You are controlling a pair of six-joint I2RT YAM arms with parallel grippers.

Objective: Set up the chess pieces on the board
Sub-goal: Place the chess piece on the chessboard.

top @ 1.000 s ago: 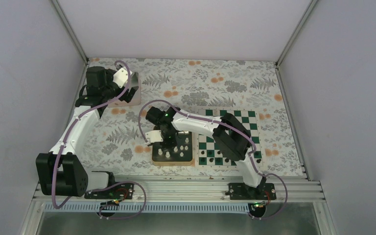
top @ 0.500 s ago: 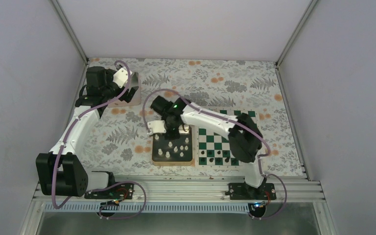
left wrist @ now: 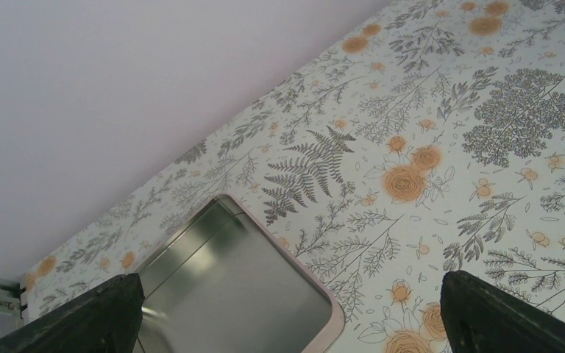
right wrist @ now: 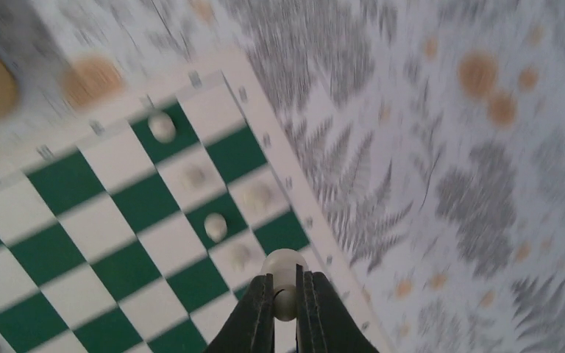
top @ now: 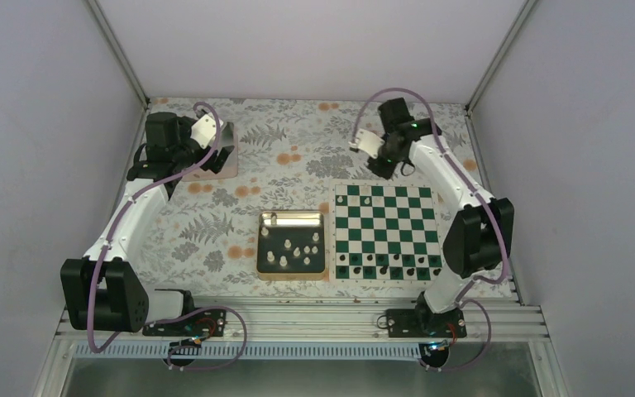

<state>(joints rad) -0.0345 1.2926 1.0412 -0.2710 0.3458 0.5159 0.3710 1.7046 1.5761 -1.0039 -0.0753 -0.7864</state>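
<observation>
White piece (right wrist: 285,273) is clamped between your right gripper (right wrist: 285,298) fingers, high over the board (top: 397,227)'s far edge. I'd guess that's to seat it by the other white pieces (right wrist: 215,226). Tablecloth (top: 314,157) beyond the border gives swing room. Left gripper (left wrist: 287,309) hangs spread apart, well away.

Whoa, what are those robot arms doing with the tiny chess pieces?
The right gripper is shut on a tiny white chess piece, up by the far edge of the board. A few white pieces stand on its far rows, black pieces line the near row, and others wait in the gold-rimmed tray beside it. The left gripper hangs open over a metal tray, holding nothing.
</observation>
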